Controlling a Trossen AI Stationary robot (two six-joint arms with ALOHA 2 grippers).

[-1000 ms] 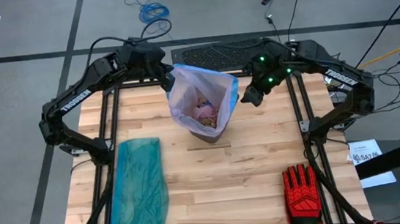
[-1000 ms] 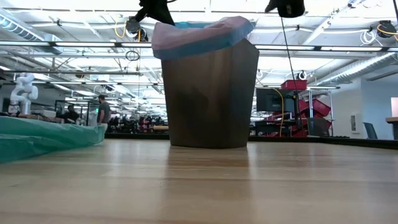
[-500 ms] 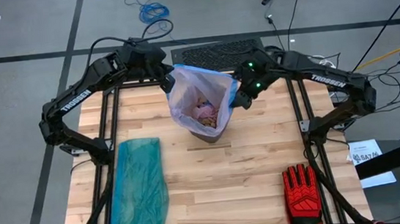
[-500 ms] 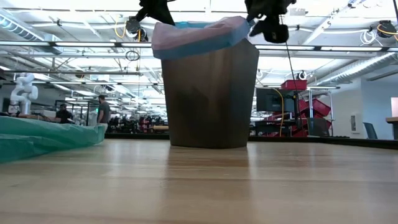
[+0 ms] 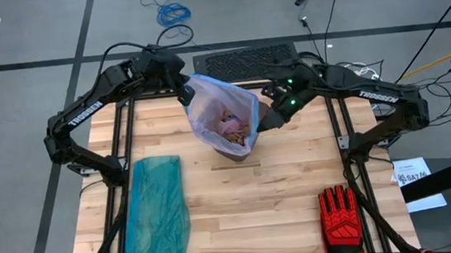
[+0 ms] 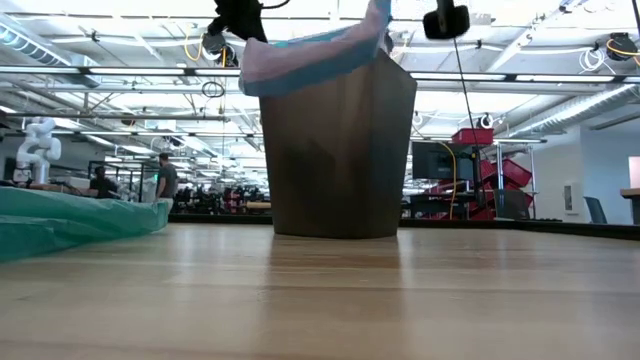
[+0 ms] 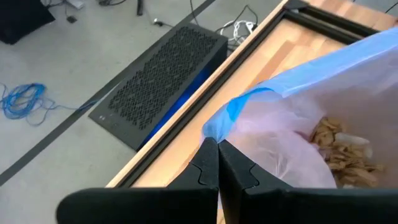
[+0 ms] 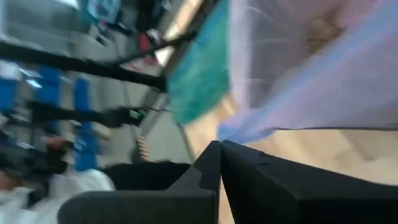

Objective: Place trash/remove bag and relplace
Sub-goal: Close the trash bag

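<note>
The bag (image 5: 222, 110), pinkish-lavender with blue drawstring rim, lines a brown bin (image 6: 338, 150) at the far middle of the wooden table (image 5: 282, 196). Teal-green plastic bag (image 5: 157, 212) lies flat near left. Left gripper (image 5: 184, 93) at the bag's far-left rim, fingers (image 7: 205, 165) together, clamped on the bag's rim. Right gripper (image 5: 263, 119) at the bag's right rim, fingers together on the rim and pinching the bag there. Red-and-black work glove (image 5: 340, 218) near right corner. The trash (image 5: 231, 127), brown paper wads and pale scraps, sits inside the bag.
</note>
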